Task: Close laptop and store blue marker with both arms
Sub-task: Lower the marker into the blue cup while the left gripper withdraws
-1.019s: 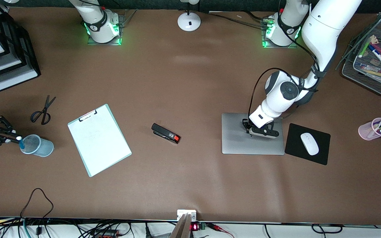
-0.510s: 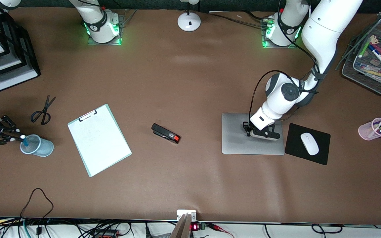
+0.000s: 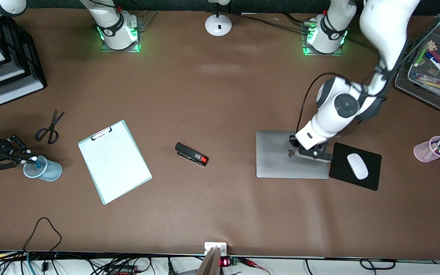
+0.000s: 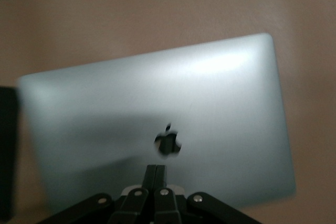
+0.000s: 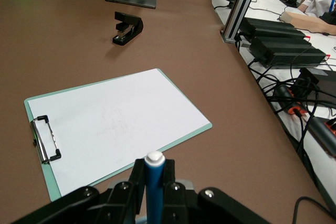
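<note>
Front view shows the laptop point(image 3: 291, 154) lying closed beside the mouse pad point(image 3: 355, 165), left gripper point(image 3: 291, 151) clenched empty above its lid, while the right gripper point(image 3: 20, 157) grasps the blue marker point(image 3: 36, 162) over the cup point(image 3: 42, 168), apparently to drop it in.

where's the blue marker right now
The blue marker is held in the shut right gripper over the pale blue cup, its lower end inside it, at the right arm's end of the table, near the scissors.
</note>
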